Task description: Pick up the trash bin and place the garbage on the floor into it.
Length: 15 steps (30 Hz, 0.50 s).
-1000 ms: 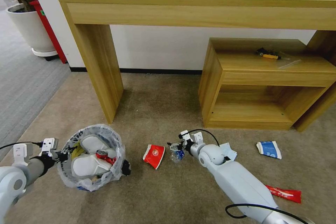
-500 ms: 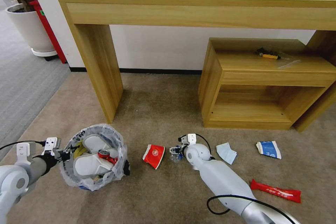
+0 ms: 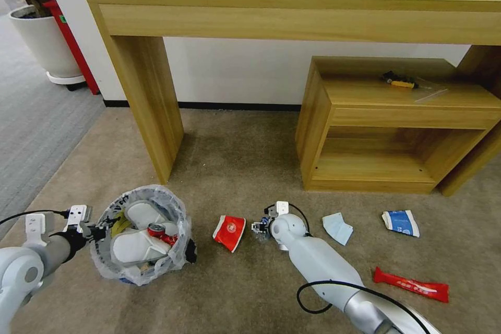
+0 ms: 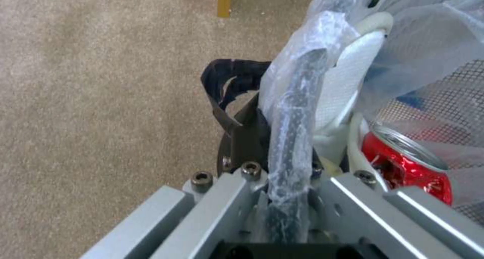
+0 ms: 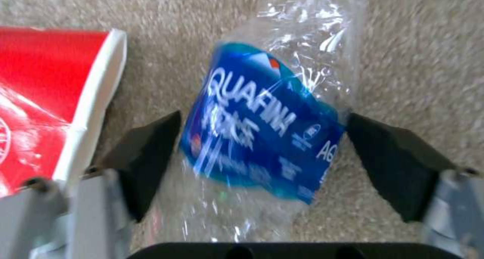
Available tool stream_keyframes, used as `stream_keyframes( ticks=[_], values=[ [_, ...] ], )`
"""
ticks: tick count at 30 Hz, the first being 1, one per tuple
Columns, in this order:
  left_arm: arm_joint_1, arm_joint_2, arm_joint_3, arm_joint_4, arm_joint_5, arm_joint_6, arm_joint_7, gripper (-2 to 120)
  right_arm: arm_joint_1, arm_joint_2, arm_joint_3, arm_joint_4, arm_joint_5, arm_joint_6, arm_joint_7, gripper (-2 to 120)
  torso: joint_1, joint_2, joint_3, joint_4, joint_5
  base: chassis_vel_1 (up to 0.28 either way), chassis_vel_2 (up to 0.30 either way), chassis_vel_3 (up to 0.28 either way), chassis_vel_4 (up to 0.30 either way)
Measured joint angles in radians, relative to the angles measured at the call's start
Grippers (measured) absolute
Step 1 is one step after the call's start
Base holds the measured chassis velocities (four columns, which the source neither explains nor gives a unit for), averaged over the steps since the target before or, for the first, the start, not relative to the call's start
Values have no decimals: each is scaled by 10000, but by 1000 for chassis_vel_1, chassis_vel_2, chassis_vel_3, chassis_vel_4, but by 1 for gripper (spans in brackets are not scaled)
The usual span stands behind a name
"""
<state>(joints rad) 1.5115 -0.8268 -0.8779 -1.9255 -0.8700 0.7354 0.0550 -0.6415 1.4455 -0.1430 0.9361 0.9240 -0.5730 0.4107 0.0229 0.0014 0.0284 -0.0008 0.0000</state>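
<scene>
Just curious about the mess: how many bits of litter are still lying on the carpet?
5: the red cup, the bottle between the right gripper's open fingers, the mask, the blue wrapper and the red wrapper. The right arm may hide more.

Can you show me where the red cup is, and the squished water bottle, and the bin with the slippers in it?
red cup (image 3: 229,231), head view, on its red side.
squished water bottle (image 5: 262,134), right wrist view, on its blue label.
trash bin (image 3: 140,276), head view, on the bag-covered wall nearest the camera.
</scene>
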Motion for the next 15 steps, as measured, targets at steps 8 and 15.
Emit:
stream_keyframes(
  ticks=[8, 15],
  values=[
    [7, 119, -10, -109, -1, 0, 122, 0, 17, -2, 42, -248, -191, 222, -270, 50, 0, 1, -3, -5, -3, 0, 0, 0, 0],
    [-6, 123, -9, -124, -8, 0, 99, 0, -196, -266, 111, 185, -789, 455, -495, 25, 1, -2, 3, 5, 8, 0, 0, 0, 0]
  ],
)
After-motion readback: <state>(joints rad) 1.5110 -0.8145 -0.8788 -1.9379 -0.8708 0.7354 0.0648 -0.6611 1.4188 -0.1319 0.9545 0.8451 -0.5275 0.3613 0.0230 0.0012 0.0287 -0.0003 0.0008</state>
